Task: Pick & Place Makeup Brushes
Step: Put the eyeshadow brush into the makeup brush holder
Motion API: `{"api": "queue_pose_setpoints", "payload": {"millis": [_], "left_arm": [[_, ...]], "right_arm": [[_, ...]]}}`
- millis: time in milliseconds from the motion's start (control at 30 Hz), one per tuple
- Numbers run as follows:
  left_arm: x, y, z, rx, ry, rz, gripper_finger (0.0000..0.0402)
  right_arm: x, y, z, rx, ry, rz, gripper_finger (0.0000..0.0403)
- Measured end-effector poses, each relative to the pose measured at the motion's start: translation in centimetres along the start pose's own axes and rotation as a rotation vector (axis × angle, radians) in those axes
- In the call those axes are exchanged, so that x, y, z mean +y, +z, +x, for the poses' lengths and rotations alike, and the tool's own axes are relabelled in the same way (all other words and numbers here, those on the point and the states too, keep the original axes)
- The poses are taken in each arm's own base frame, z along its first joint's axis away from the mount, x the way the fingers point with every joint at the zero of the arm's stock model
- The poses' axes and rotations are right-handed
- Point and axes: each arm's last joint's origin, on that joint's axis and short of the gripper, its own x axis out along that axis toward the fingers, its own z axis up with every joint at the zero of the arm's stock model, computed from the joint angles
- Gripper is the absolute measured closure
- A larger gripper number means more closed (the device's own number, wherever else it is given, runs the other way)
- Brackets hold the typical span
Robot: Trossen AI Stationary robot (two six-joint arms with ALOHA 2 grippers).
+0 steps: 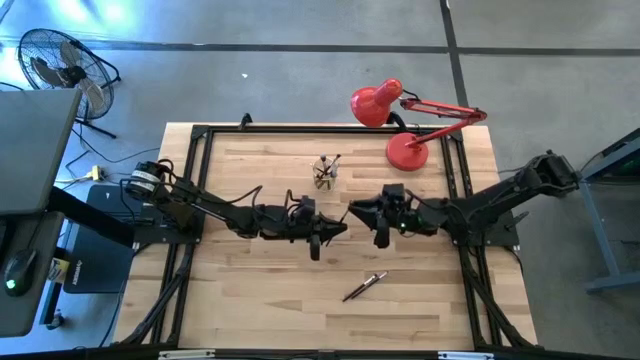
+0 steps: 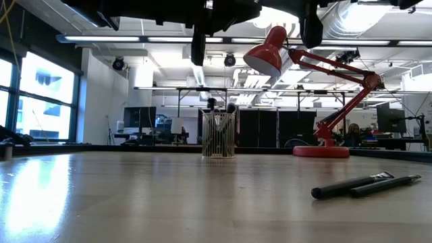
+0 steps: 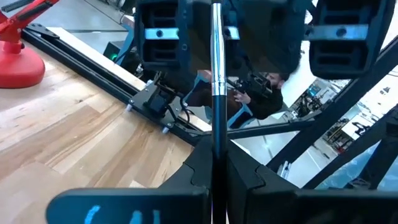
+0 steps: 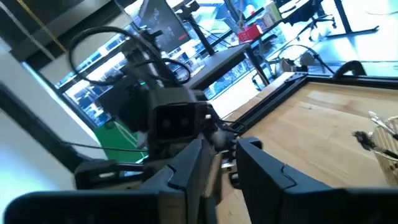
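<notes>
- The left gripper hangs above the middle of the bench, its jaws closed on a makeup brush; the left wrist view shows the thin dark handle with its silver ferrule running aslant between the fingers, so the stick is pinched crosswise, likely to offer the free end to the other arm.
- The right gripper faces it from just beside, nose to nose. In the right wrist view its jaws stand parted by a narrow gap, with something pale between the fingers; whether they yet touch the brush I cannot tell. This looks like a hand-over between arms.
- Two more makeup brushes lie flat and touching on the bench nearer the front edge, waiting to be picked.
- The small wire-mesh cup stands upright toward the back of the bench with a few brush tips poking out, apparently the place to drop them.
- A red desk lamp sits at the back right, clear of both arms.
- Teal marks show on the left gripper, but no brand or clearly legible writing.
</notes>
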Motion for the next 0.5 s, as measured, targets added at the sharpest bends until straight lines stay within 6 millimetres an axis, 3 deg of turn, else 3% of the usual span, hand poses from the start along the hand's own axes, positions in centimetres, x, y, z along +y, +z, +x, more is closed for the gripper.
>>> {"api": "queue_pose_setpoints", "payload": {"millis": [233,400,500], "left_arm": [[0.03,-0.03,0.00,0.004,0.002,-0.001,0.0394],[0.11,-0.19,0.01,0.022,0.005,0.005,0.0394],[0.13,-0.23,0.00,0.028,0.006,0.008,0.0385]], "right_arm": [[-0.76,0.49,0.54,0.012,0.011,0.008,0.0333],[-0.83,0.54,0.60,0.017,0.019,-0.027,0.0388],[-0.85,0.54,0.62,0.022,0.025,-0.038,0.0389]]}}
